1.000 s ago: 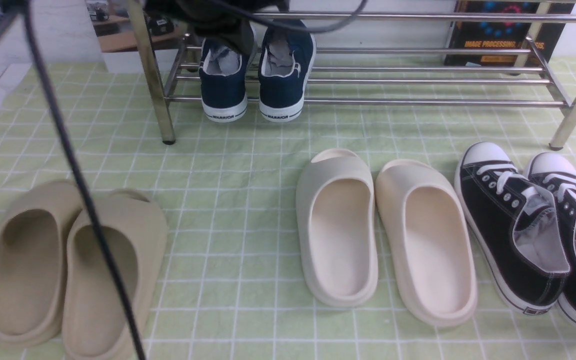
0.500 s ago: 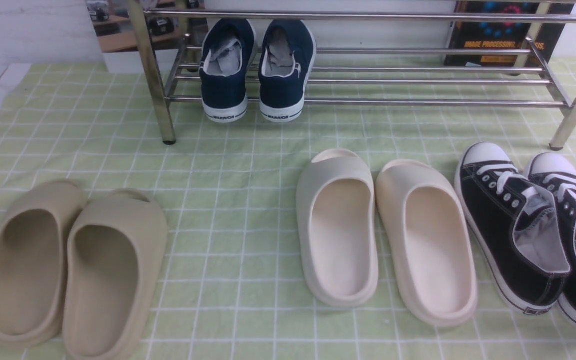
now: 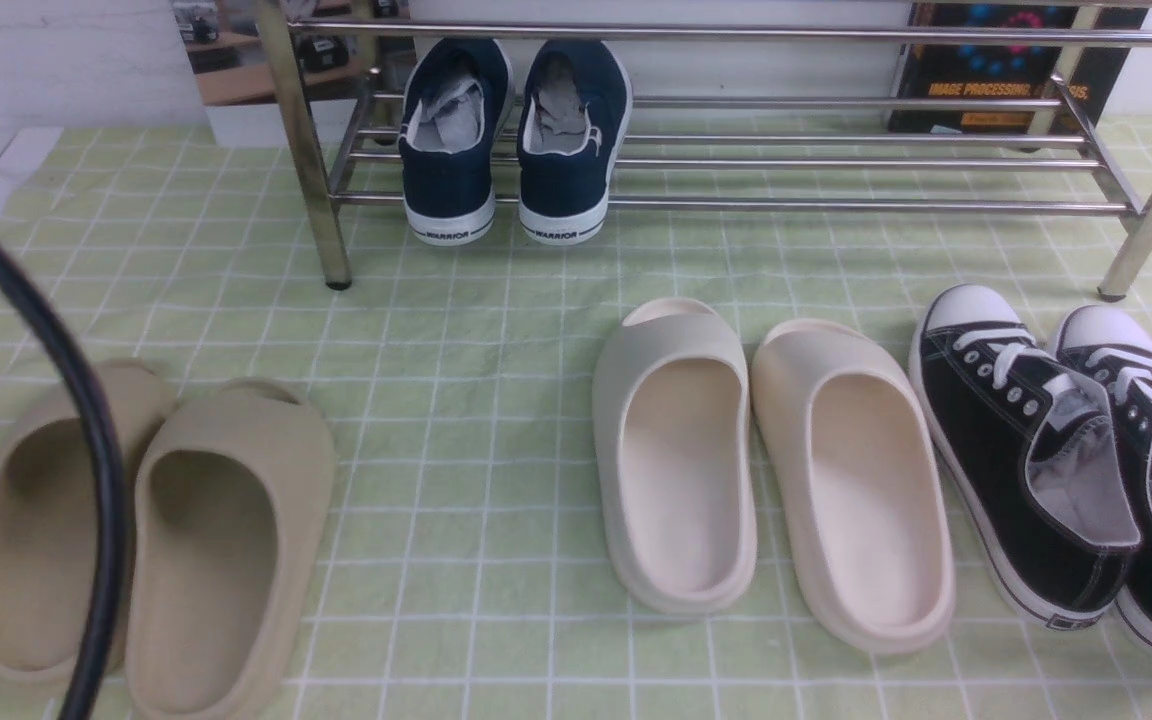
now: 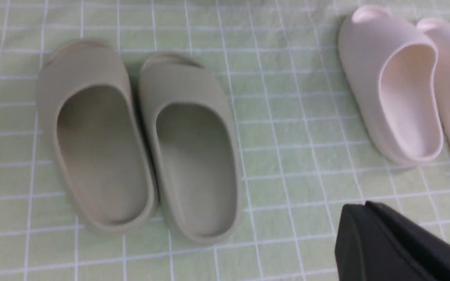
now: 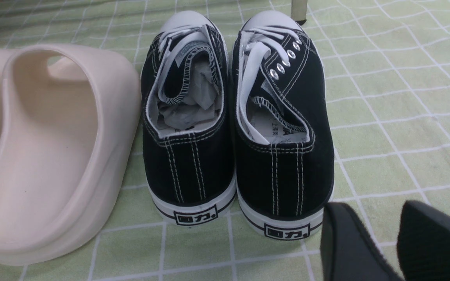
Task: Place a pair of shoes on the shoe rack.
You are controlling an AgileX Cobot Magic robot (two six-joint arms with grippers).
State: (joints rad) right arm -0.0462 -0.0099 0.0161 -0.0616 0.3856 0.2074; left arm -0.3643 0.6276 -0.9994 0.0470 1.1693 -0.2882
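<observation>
1. Currently, your pair of shoes [image 3: 514,140] sits side by side on the lower bars of the shoe rack [image 3: 836,160], at its left end, heels toward you.
2. Your left gripper [image 4: 397,242] is closed and holds nothing; it hangs above the green checked cloth [image 3: 456,330], near the beige slippers [image 4: 139,136].
3. Your right gripper [image 5: 393,238] has a gap between its two fingers, nothing gripped, just beside the heels of the black lace-up sneakers [image 5: 233,128].
4. The cream slippers [image 3: 771,470] lie between both pairs.
</observation>
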